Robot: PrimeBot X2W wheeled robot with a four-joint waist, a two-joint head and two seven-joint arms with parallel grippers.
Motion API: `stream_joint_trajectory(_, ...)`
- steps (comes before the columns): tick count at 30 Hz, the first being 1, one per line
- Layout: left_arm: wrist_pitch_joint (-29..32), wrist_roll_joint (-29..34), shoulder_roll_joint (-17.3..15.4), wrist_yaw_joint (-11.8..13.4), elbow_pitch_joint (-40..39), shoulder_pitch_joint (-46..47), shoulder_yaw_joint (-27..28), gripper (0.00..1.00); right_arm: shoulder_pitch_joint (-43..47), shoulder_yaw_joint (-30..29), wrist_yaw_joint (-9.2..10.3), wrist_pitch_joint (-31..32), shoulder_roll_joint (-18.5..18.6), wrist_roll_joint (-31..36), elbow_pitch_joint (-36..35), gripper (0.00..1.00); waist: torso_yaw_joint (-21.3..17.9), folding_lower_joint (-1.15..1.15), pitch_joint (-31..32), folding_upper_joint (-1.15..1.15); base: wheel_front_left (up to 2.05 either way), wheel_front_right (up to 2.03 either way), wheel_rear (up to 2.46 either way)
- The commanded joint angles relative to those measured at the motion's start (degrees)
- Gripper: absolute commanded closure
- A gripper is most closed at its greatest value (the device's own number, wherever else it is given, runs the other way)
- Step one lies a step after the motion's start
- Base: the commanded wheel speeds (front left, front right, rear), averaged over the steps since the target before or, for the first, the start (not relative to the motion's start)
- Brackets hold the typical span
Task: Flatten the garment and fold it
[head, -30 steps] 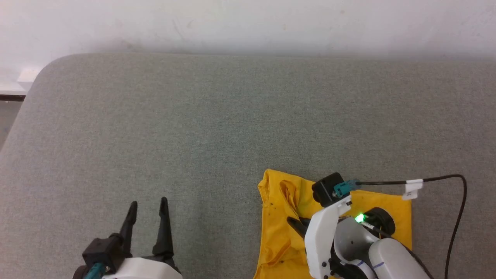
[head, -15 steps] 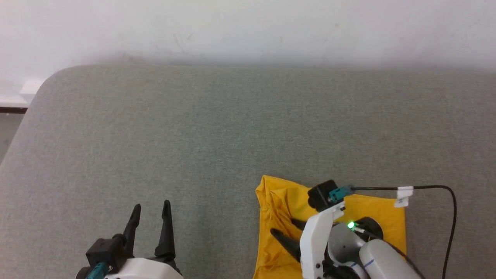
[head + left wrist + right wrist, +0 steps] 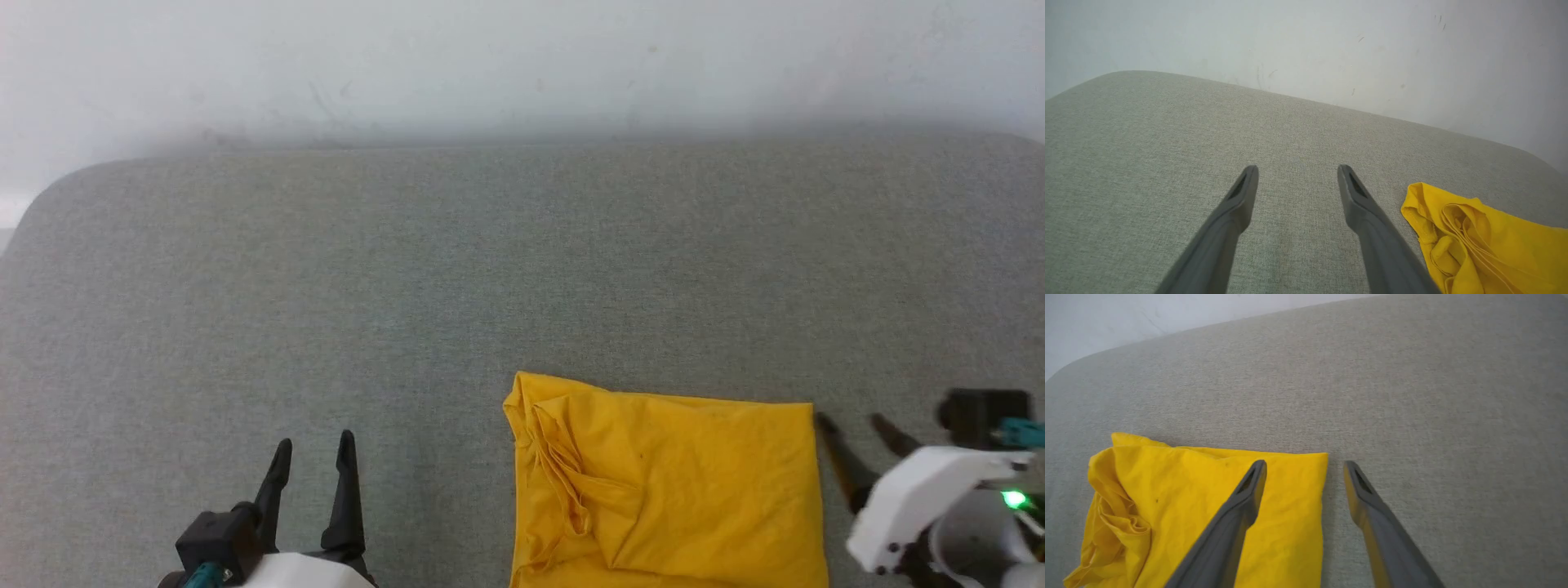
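Note:
The garment (image 3: 665,490) is a bright yellow shirt lying folded into a rough rectangle on the grey padded surface, its left edge bunched in wrinkles. The same garment (image 3: 1208,506) shows in the right wrist view, and the garment (image 3: 1486,241) lies at the lower right of the left wrist view. My right gripper (image 3: 853,425) stands open just right of the cloth's right edge, holding nothing. In its own view the right gripper (image 3: 1304,465) straddles that edge. My left gripper (image 3: 314,447) is open over bare surface, well left of the shirt; the left gripper (image 3: 1294,169) is empty.
The grey fabric surface (image 3: 408,286) stretches wide behind and to the left of the shirt. A pale wall (image 3: 522,65) runs along its far edge. The surface's rounded left corner (image 3: 49,196) shows at the upper left.
My right gripper opened, let go of the yellow cloth and pulled away to the right, off the shirt. The head camera shifted, so the whole picture moved. The left gripper stayed put.

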State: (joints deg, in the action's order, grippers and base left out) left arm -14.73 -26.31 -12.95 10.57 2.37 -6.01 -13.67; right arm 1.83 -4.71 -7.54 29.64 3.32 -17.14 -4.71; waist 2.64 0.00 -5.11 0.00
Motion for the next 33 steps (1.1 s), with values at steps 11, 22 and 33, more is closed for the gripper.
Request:
stream_joint_trajectory(11, -0.05, 1.77, -1.63, 0.15, -2.06, 0.89, 0.07, 0.00, 1.06, -1.55, 0.05, -4.66, -0.42, -0.49, 9.06, 0.00, 0.32, 0.00, -1.65, 0.00, 0.00, 0.00, 0.00)
stream_joint_trajectory(22, 0.72, 2.08, -2.46, 0.61, -3.02, 1.65, -0.10, 0.00, -4.86, 0.49, 0.05, -8.42, -0.44, -2.78, 21.23, 1.00, 2.28, 0.00, -2.52, 0.00, 0.00, 0.00, 0.00)
stream_joint_trajectory(33, 1.18, 2.92, -2.78, 1.11, -5.30, 3.92, -0.74, 0.00, -13.58, -0.27, 0.05, -8.67, 0.97, -0.18, 17.92, 1.00, -1.15, 0.00, -4.38, 0.00, 0.00, 0.00, 0.00)
